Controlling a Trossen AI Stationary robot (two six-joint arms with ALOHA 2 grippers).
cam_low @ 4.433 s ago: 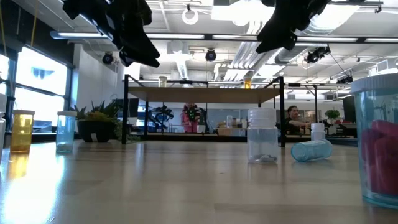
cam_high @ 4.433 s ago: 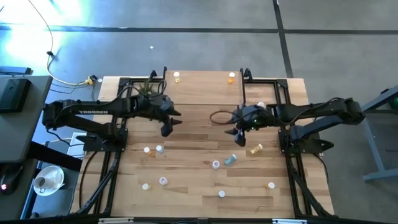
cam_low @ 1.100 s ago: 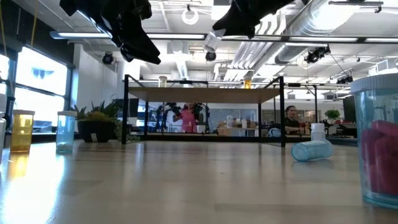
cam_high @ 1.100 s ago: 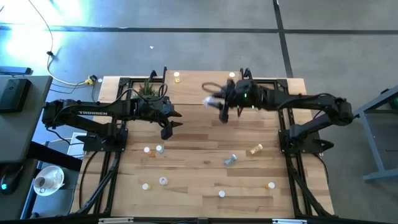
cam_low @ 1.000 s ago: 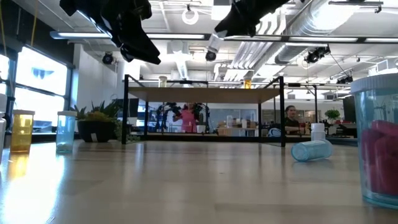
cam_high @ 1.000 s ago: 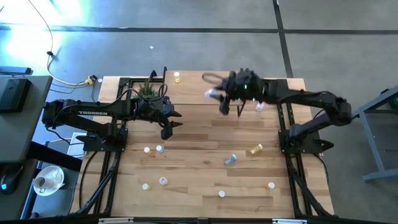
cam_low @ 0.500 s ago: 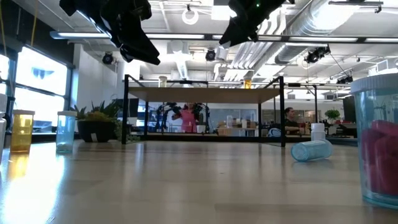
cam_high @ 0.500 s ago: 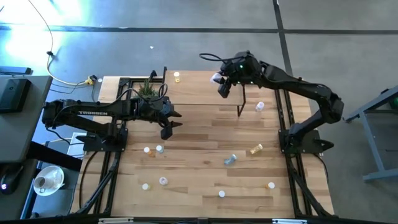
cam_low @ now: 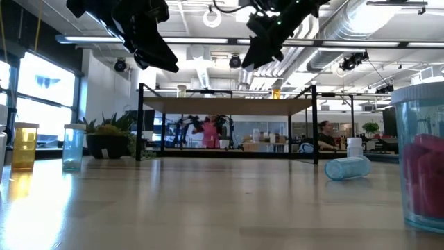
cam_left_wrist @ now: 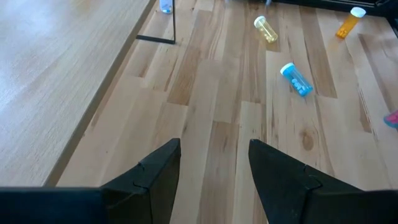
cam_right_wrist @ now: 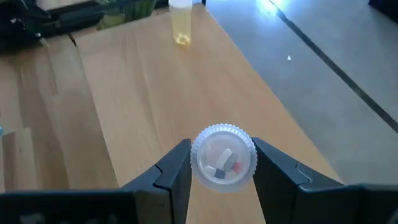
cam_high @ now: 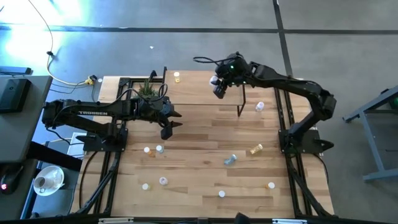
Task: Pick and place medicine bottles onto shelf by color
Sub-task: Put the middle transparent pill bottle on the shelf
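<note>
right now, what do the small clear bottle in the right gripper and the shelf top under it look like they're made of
The small clear bottle, shut in the right gripper: probably transparent plastic, since pills show through it; its ridged rim looks moulded. The light shelf top: wood or wood veneer, matte, with faint straight grain and a soft sheen.

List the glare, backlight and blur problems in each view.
High view: bright glare washes the floor at the upper left. Low view: both arms are dark silhouettes against ceiling lights; the nearest bottle is blurred. Right wrist view: a floor glare streak; the held bottle is soft.
</note>
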